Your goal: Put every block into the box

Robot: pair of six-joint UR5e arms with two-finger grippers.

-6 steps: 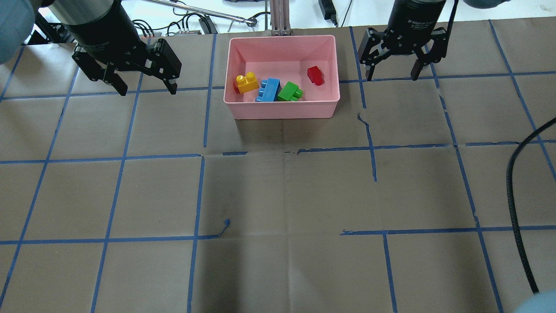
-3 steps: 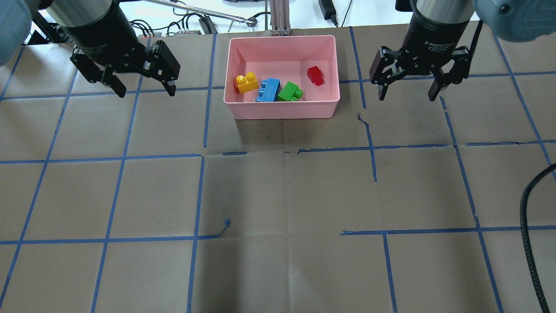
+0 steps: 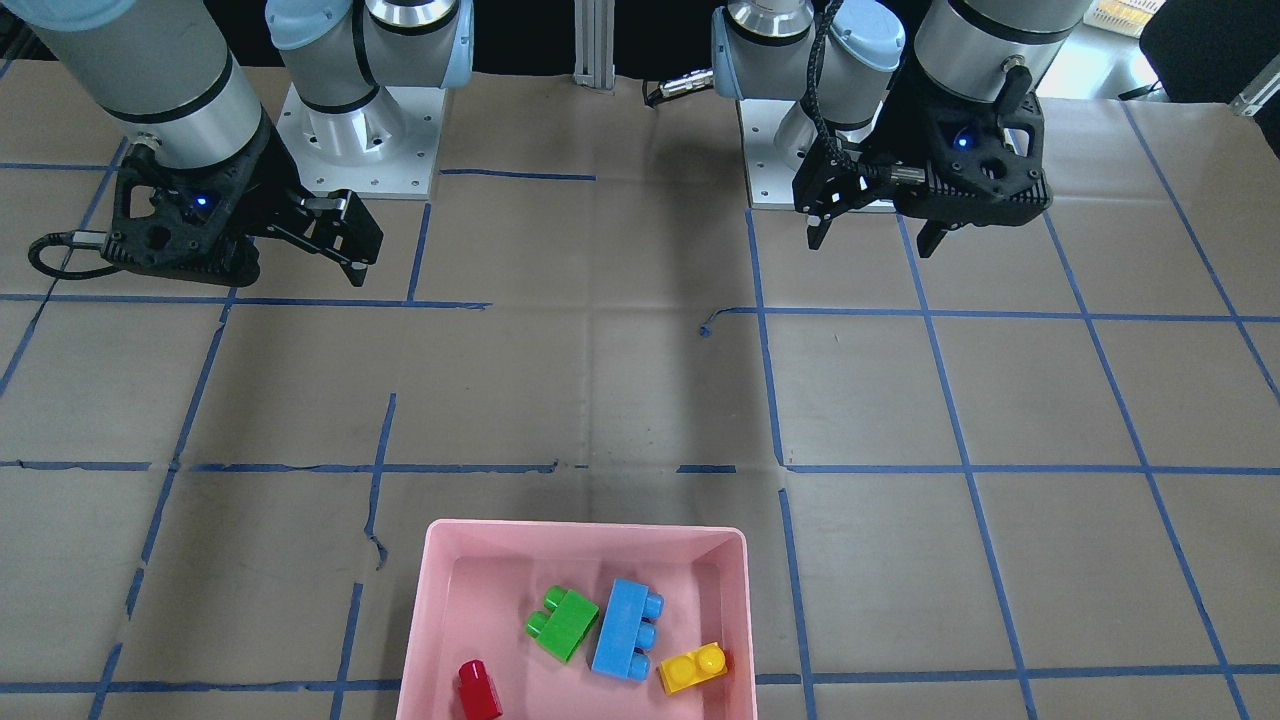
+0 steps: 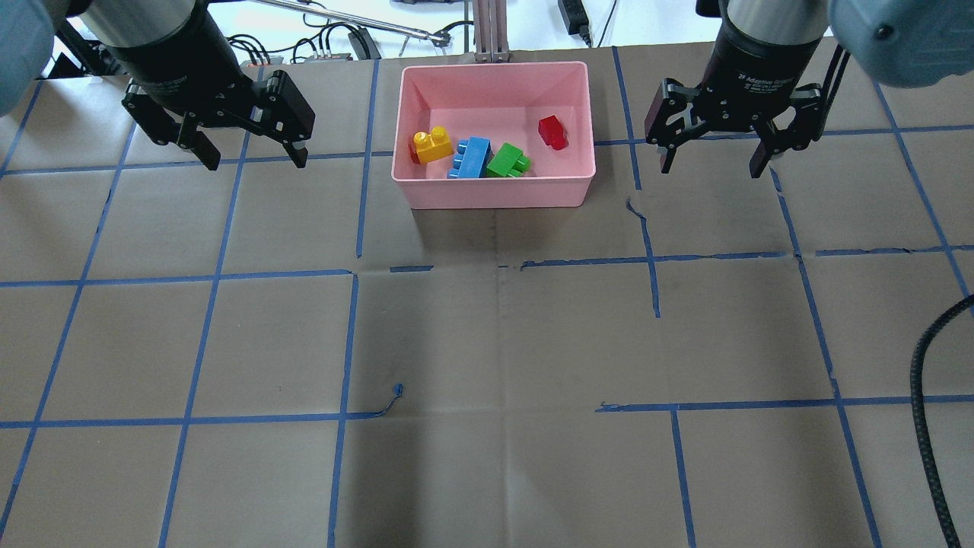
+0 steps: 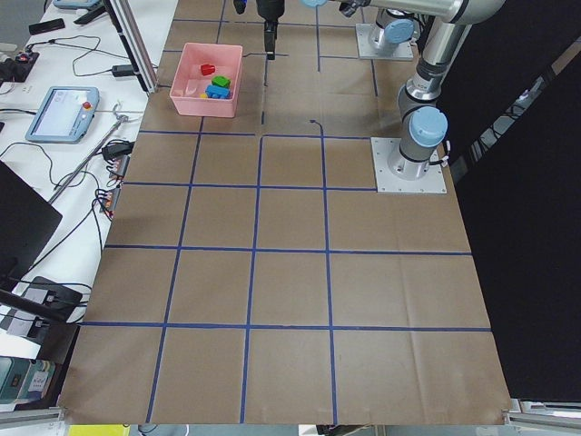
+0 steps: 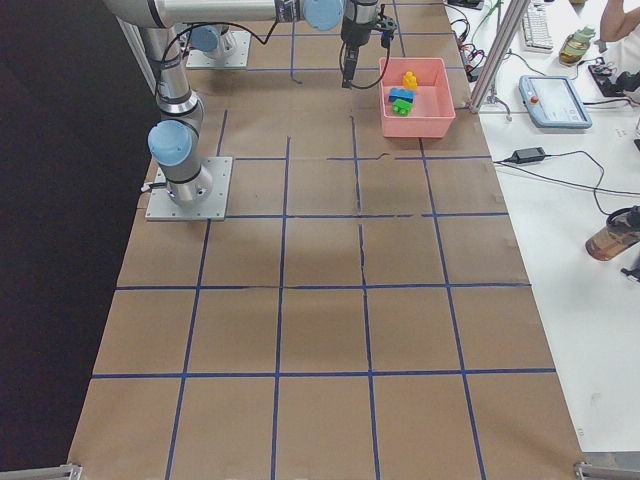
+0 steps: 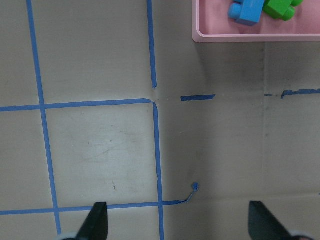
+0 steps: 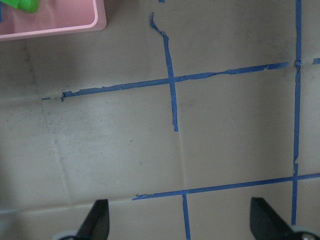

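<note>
Blocks (image 4: 472,157), all four, lie inside box (image 4: 494,91) by table's far edge. Left gripper (image 4: 256,156) and right gripper (image 4: 712,166) flank it, my jaws spread: nothing left to carry, I judge.

Box (image 4: 493,190): plain pink, no pattern. Blocks in it: yellow block (image 4: 432,144), blue block (image 4: 473,157) (lighter, sky-ish), green block (image 4: 507,161) (bright), red block (image 4: 552,132) (deep). All solid colours. Table (image 4: 487,342) cover: dull brown paper w/ fold creases, carrying a grid of blue tape (image 4: 216,277), torn in spots. Left gripper (image 4: 257,161) and right gripper (image 4: 711,171): matte black; right has white lettering on its body. Right arm (image 3: 150,80): silver-grey w/ a black band, pale blue joint caps. Cable (image 4: 924,426): black, braided look.
</note>
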